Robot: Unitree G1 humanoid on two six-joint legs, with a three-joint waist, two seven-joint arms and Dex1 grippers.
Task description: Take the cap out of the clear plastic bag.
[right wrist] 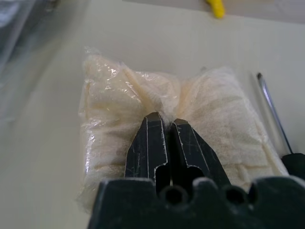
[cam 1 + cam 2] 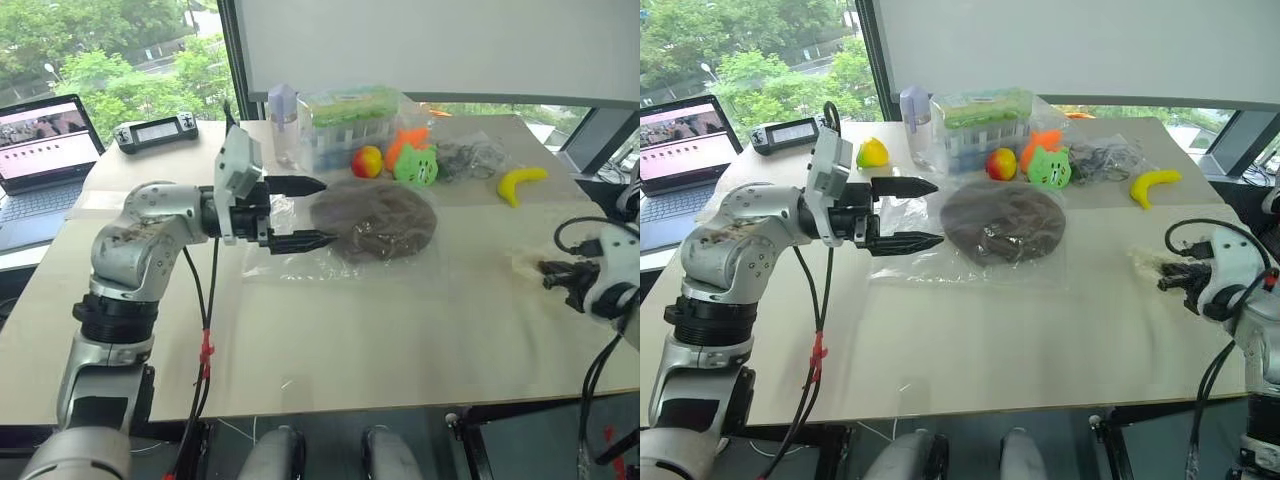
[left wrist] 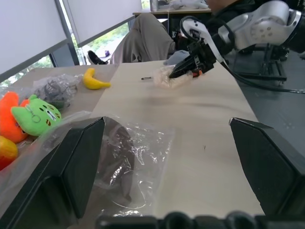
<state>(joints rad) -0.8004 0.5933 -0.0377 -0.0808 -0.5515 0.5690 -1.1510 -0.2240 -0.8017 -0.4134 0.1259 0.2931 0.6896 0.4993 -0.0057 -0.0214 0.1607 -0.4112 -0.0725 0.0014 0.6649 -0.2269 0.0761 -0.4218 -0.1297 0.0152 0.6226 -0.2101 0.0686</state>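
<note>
soft dark brown domed fabric cap point(image 2: 372, 220): inside large clear glossy plastic bag point(image 2: 902, 222), mid-table. left gripper point(image 2: 312, 213): fingers wide apart at bag's edge. right gripper point(image 1: 165, 123): pinched onto small whitish packet point(image 1: 119, 114), table's right side.

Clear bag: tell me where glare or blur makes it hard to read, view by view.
Left eye view: bag nearly vanishes against the table, only faint sheen. Left wrist view: bright highlights on crinkled film, cap dark inside. Right wrist view: blurred film at the edge.
</note>
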